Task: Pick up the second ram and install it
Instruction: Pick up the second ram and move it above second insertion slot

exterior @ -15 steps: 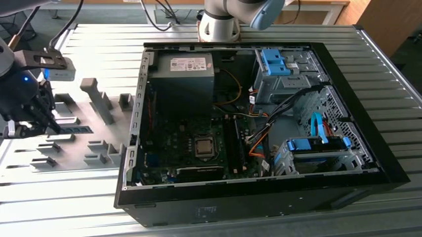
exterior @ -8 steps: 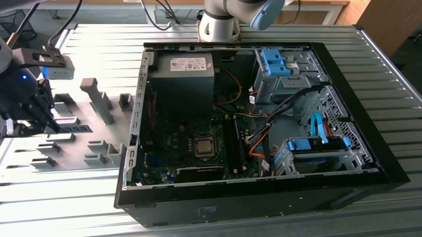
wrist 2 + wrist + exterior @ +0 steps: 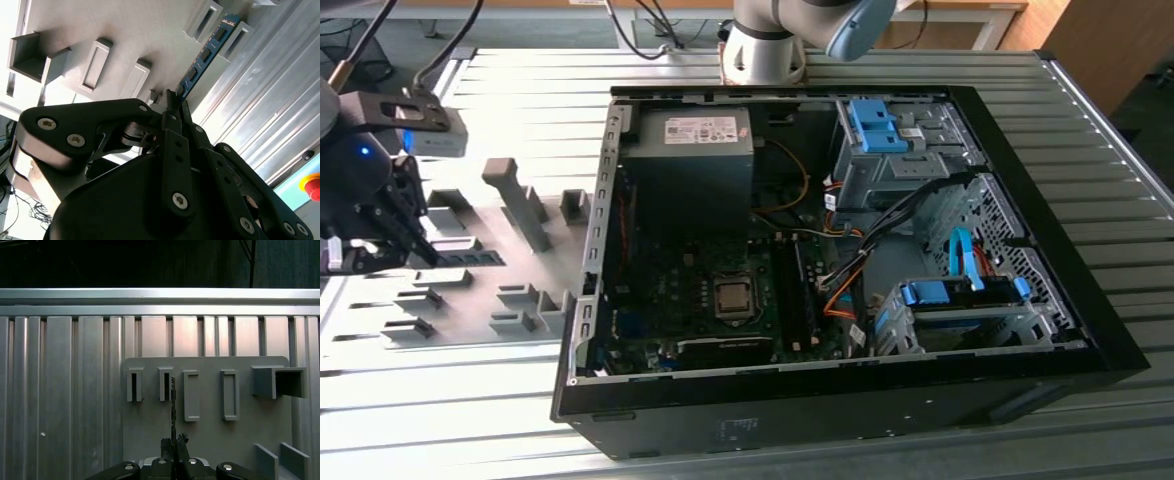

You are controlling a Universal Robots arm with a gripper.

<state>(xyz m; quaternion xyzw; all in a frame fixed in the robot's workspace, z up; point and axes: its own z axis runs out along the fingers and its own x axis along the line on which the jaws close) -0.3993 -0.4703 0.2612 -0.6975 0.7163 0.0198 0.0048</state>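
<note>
Second wrist view: gripper (image 3: 175, 101) tight on one end of the second ram (image 3: 205, 54), near grey holder blocks (image 3: 95, 65).

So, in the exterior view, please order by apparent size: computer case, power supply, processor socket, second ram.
1. computer case
2. power supply
3. processor socket and second ram: too alike to rank

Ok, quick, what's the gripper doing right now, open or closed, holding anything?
Gripper: closed on the second ram, pinching it at one end.
</note>
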